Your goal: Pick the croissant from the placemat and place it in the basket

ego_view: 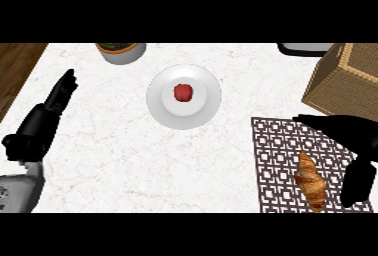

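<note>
While ridged croissant (pixel 311 181) lies on lattice placemat (pixel 277 150) | basket (pixel 347 82) — woven, boxy

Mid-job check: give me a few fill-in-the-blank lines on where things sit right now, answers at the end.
1. The croissant lies on the ____.
2. The white plate holds one small ____ item.
3. The basket stands to the ____ of the plate.
4. The hand beside the croissant is the robot's ____ one.

Missing words: placemat; red; right; right.
</note>
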Motion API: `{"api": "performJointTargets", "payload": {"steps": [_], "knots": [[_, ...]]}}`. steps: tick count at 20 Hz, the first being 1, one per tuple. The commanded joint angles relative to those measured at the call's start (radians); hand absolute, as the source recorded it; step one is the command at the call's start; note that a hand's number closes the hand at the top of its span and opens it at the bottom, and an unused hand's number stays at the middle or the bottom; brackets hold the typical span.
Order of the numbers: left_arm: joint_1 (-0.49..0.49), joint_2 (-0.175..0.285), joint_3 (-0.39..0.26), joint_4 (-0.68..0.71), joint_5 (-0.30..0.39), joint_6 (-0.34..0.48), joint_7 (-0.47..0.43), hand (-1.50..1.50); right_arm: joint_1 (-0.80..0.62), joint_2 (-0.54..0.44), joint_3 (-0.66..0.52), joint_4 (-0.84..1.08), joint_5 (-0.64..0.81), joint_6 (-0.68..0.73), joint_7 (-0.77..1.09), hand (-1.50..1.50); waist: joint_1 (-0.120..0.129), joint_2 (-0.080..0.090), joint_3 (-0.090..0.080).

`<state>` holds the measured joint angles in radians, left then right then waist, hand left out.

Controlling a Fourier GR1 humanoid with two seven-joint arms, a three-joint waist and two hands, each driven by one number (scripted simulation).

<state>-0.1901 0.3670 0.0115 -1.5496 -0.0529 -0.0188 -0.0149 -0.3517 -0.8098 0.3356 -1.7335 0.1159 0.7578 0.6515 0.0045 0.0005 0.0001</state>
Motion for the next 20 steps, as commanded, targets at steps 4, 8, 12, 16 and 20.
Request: {"api": "performJointTargets", "payload": {"steps": [4, 8, 12, 16, 20], "knots": [[-0.006, -0.002, 0.04, 0.025, -0.016, -0.026, -0.019, 0.0, 0.102, 0.056, 0.023, 0.018, 0.17, 0.029, -0.067, -1.5, -0.005, -0.001, 0.0], [-0.067, -0.017, 0.048, 0.077, -0.037, -0.037, -0.012, 0.0, 0.117, 0.104, 0.023, 0.073, 0.292, 0.0, -0.143, -1.5, -0.007, 0.0, 0.0], [0.046, -0.018, 0.056, -0.052, -0.033, -0.06, -0.001, 0.0, 0.1, 0.173, -0.003, 0.114, 0.349, -0.003, -0.156, -1.5, 0.001, -0.001, 0.0], [-0.02, -0.076, 0.033, -0.043, -0.059, -0.028, 0.059, 0.0, 0.127, 0.143, -0.016, 0.234, 0.469, -0.075, -0.367, -1.5, 0.0, 0.0, 0.0], [0.018, -0.032, 0.102, -0.007, -0.017, -0.096, -0.001, 0.0, 0.184, 0.167, -0.023, 0.212, 0.532, -0.119, -0.395, -1.5, -0.003, 0.0, 0.0]]}}
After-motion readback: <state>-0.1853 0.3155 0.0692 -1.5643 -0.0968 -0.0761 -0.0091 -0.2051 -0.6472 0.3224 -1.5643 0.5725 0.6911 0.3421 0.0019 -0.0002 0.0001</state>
